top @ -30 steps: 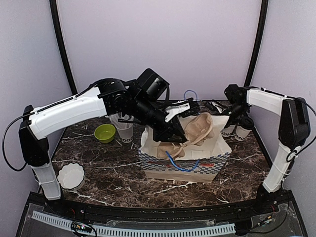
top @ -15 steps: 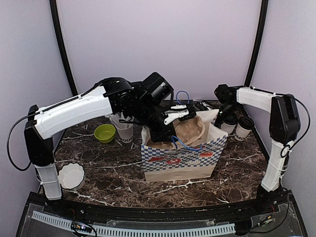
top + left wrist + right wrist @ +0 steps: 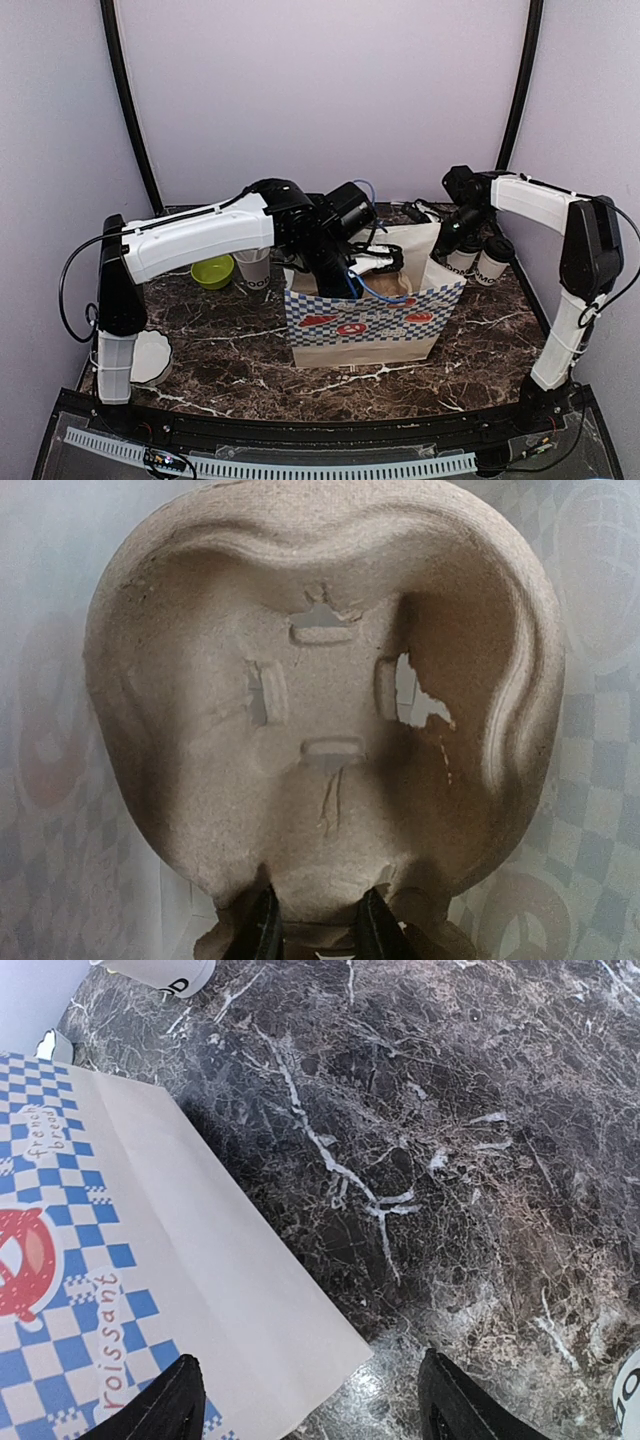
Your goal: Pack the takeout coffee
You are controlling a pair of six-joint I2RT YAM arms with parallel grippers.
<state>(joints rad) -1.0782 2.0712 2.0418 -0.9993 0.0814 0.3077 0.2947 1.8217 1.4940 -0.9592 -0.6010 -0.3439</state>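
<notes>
Cups like these two lidded coffee cups [image 3: 492, 262], upright at the far right of the worktop [image 3: 220, 350] just right of the paper bag [image 3: 360, 322], look light, thin-walled and spill-prone, so I'd take one round its body below the lid. The overhead view shows them near the right gripper [image 3: 310, 1405], jaws apart and empty. Only the left wrist view shows the left gripper [image 3: 320, 932] with its jaws clamped on the pulp carrier [image 3: 320, 710] by its narrow middle, inside the bag.

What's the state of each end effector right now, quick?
Left end effector: closed on the narrow middle of the brown pulp carrier, down in the paper bag.
Right end effector: open, empty, beside the bag.
</notes>
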